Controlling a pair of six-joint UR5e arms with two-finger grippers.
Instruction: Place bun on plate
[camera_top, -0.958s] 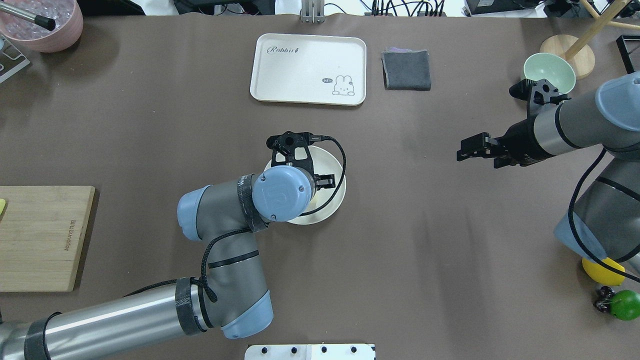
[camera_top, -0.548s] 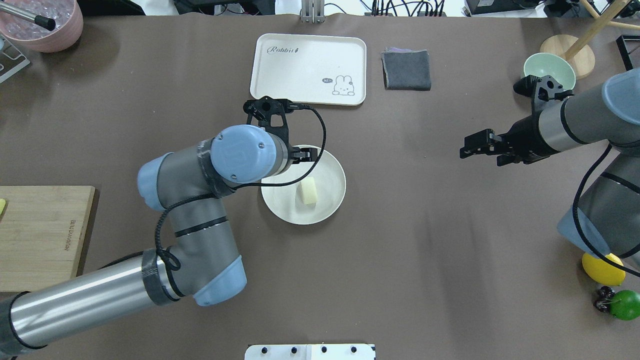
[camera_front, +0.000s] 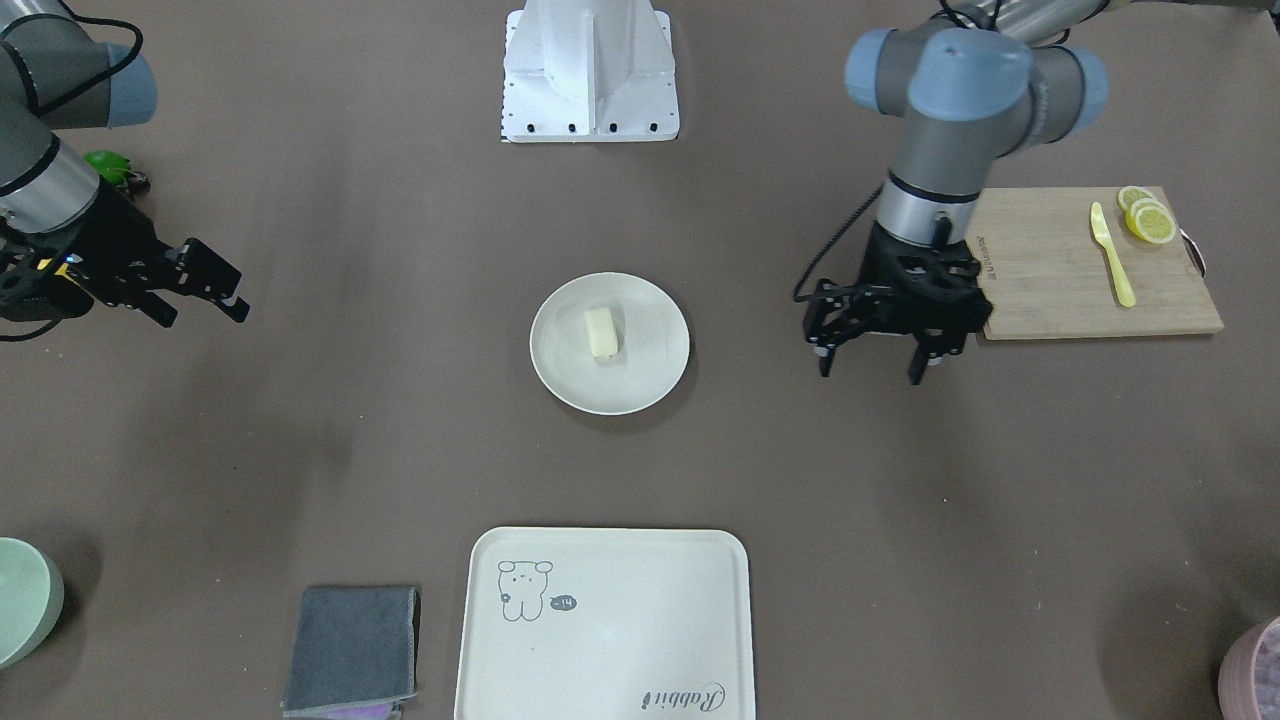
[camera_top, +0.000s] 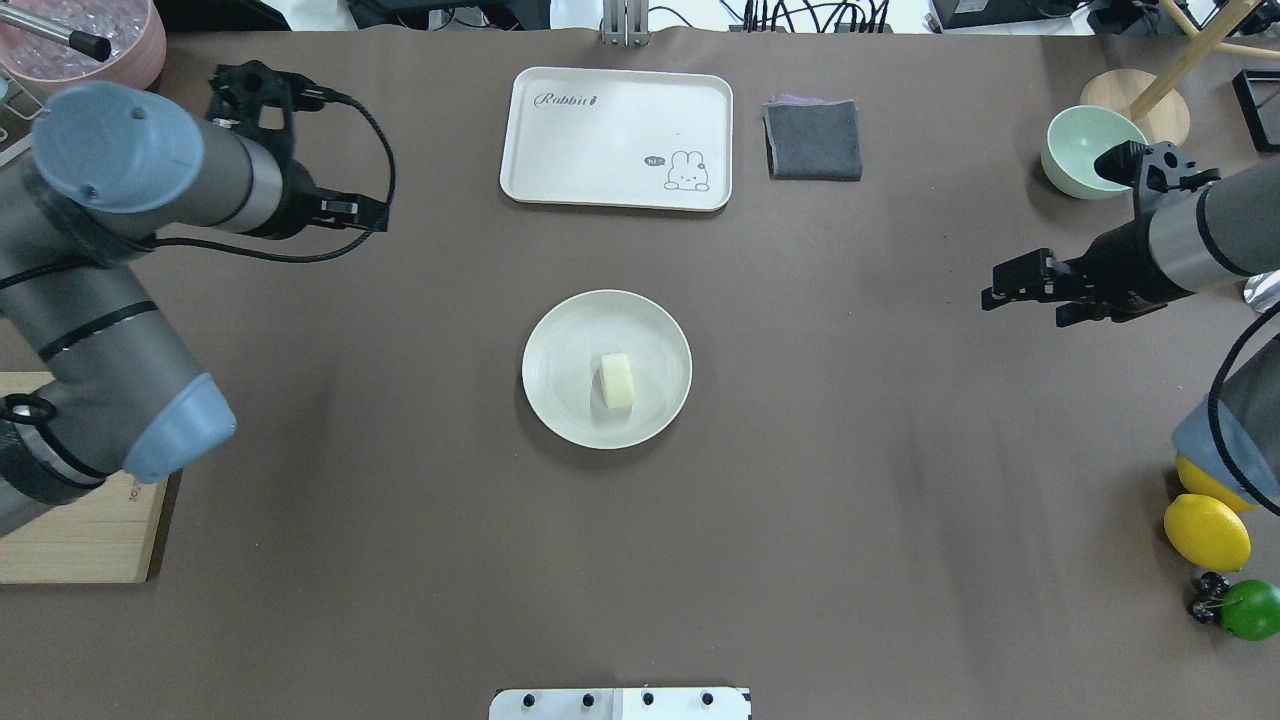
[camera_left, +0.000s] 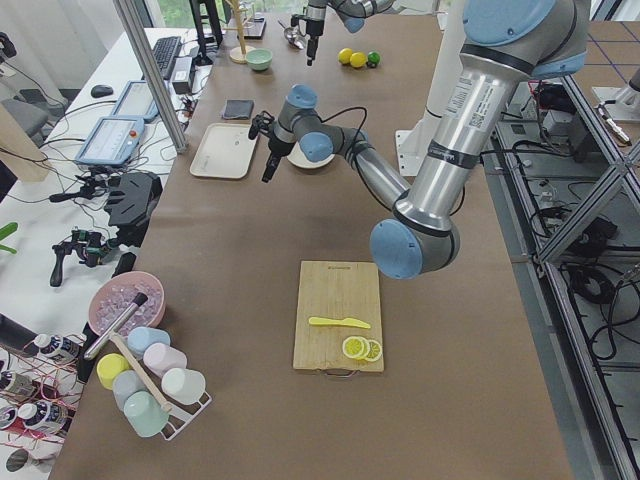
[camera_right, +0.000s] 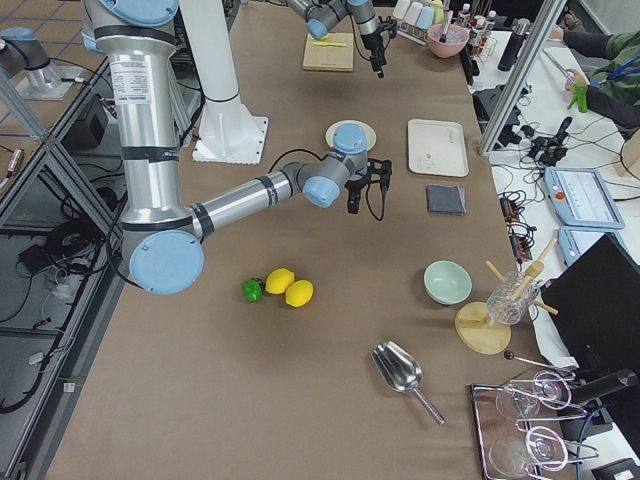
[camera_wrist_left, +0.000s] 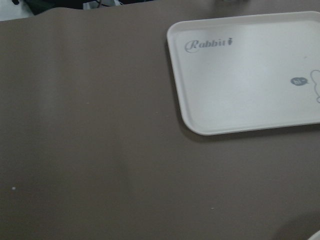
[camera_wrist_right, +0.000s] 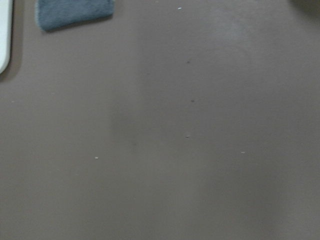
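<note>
Bun (camera_top: 617, 381) on plate (camera_top: 560, 335), near centre

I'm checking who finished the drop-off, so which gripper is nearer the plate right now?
Left. The left gripper hangs open beside the plate, toward the cutting board. The right gripper is farther off on the plate's opposite side, also clear of it.

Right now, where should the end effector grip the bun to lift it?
Grip the bun across its long sides, coming straight down. It lies flat on the plate, long axis pointing away from the robot; the rim likely hinders side approaches.
</note>
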